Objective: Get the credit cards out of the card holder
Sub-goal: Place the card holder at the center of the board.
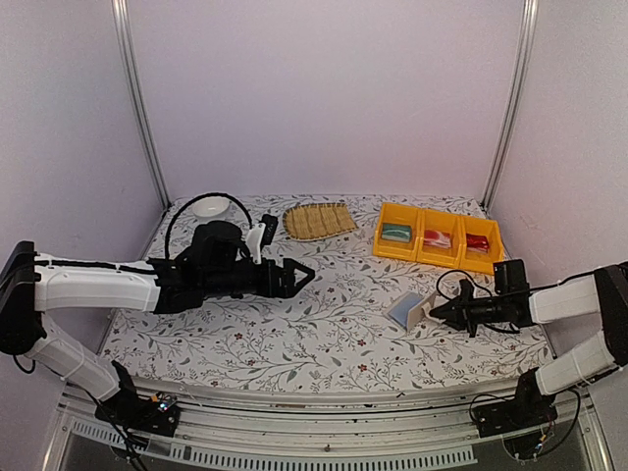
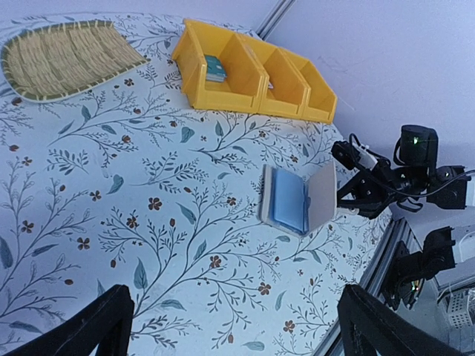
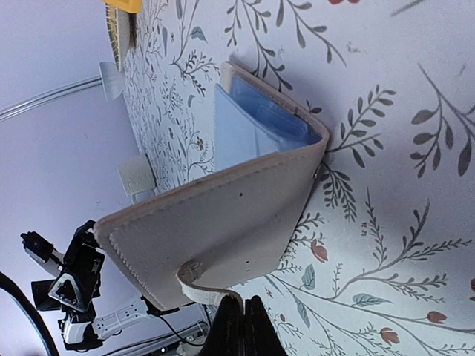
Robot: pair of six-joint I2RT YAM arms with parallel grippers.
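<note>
The beige card holder [image 1: 410, 310] lies on the right of the table with one flap raised. It also shows in the left wrist view [image 2: 320, 194] and the right wrist view [image 3: 215, 230]. A light blue credit card [image 3: 249, 133] sits in its lower half under clear plastic, and it shows in the left wrist view too [image 2: 288, 202]. The red-pink card is hidden. My right gripper [image 3: 243, 315] is shut on the holder's closing strap [image 3: 204, 285] and holds the flap up; it shows in the top view [image 1: 439, 312]. My left gripper [image 1: 302, 277] is open and empty above mid-table, left of the holder.
Three joined yellow bins [image 1: 438, 238] with small packets stand at the back right. A woven straw mat [image 1: 319, 221] lies at the back centre. A white bowl [image 1: 208, 206] and a black cable loop are at the back left. The table's near edge is close to the holder.
</note>
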